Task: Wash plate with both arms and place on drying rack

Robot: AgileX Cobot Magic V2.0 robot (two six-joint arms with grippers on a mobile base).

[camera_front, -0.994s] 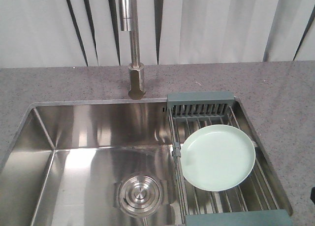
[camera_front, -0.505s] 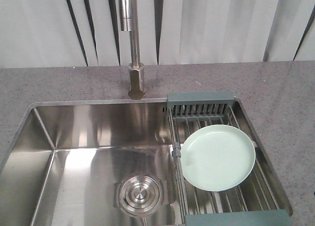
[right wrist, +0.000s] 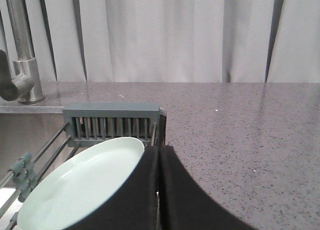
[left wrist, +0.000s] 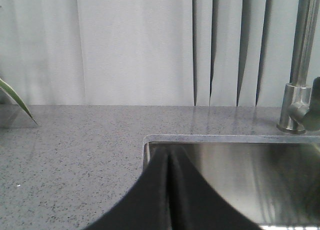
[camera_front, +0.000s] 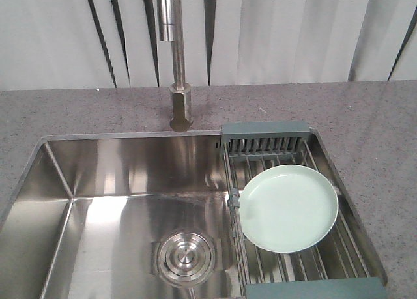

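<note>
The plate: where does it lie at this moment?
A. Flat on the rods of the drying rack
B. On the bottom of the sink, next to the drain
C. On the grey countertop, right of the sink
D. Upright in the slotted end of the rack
A: the plate lies flat on the steel rods of the drying rack, nearer than its slotted end.
</note>
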